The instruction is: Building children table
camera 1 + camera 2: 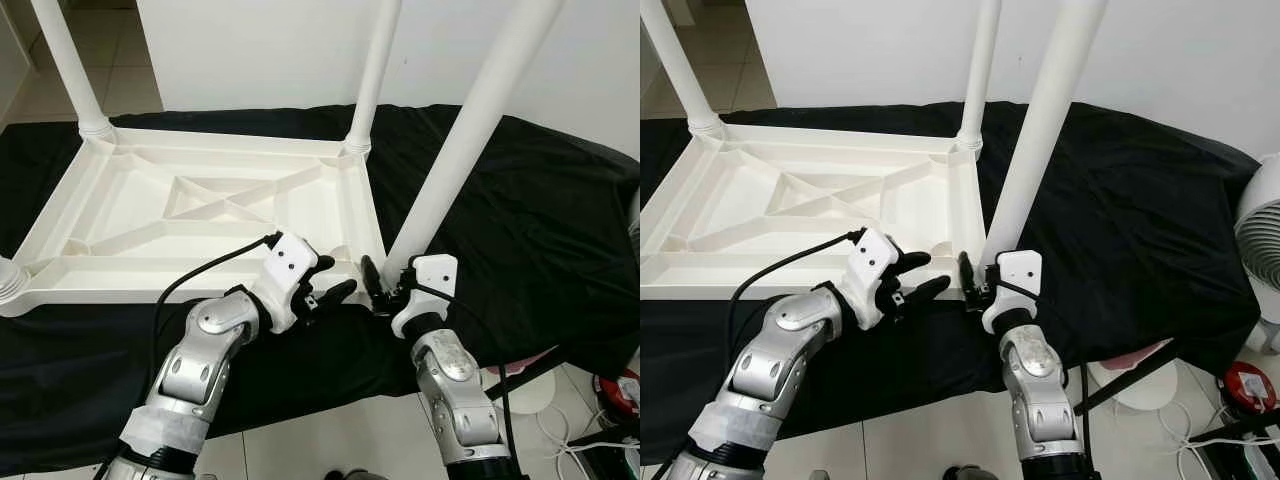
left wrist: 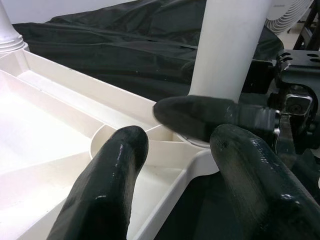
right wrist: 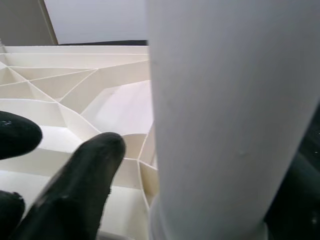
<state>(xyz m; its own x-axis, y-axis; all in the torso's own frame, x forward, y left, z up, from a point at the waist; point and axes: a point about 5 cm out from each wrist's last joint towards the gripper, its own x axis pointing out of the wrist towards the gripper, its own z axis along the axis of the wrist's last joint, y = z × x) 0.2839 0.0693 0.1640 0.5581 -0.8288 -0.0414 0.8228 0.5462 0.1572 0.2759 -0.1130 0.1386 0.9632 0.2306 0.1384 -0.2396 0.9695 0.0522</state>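
Standing in its corner socket, table leg (image 1: 470,130) fills right end effector (image 1: 388,285).

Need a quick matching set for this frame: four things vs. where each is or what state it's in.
1. table top
2. near-corner leg
3. left gripper
4. fan

a. stands upright in its socket
b. lies underside up on the black cloth
c. on the floor, at the robot's right
d. open, at the table's near edge

Pairs: 1-b, 2-a, 3-d, 4-c
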